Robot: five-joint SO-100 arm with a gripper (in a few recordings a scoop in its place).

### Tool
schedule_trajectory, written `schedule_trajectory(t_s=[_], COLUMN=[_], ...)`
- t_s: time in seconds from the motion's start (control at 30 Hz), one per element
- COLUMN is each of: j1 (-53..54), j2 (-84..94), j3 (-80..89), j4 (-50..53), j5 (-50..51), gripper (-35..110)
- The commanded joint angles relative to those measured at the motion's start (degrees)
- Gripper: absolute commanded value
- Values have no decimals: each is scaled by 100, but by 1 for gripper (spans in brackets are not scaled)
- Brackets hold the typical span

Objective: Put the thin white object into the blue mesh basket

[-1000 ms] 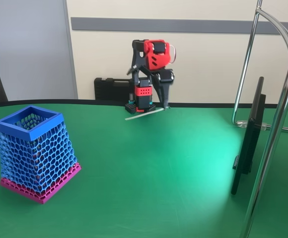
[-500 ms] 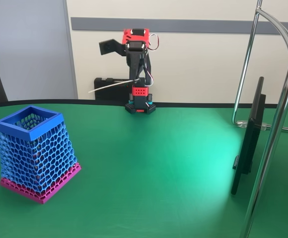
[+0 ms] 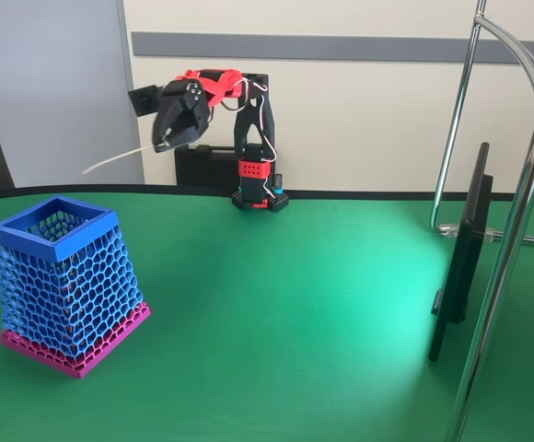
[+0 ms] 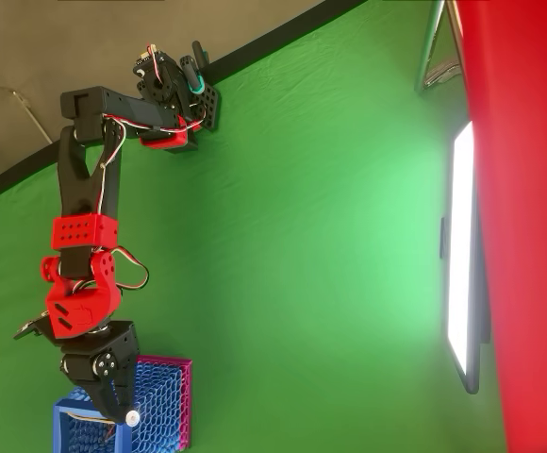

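In the fixed view the gripper (image 3: 163,145) is hanging in the air with its jaws pinching the near end of the thin white object (image 3: 112,162), which is sticking out from the jaws toward the picture's left, sagging slightly and touching nothing else. The blue mesh basket (image 3: 57,228) is standing on the green table (image 3: 295,304) below the jaws and further left. In the overhead view the gripper (image 4: 118,408) is hovering higher than the basket's rim (image 4: 66,410) and to its right.

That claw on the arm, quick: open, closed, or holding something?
Hand: closed on the white strip, held in the air.
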Motion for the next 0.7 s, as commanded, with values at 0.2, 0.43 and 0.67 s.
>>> schedule_trajectory(t_s=[0.2,0.43,0.67], j1=[352,510,879], j2=[-976,-1617,-1925], j3=[-1055,-1960,-2470], j4=[-527,-387,-70], j5=[413,1151,1916], gripper=[2,3,5])
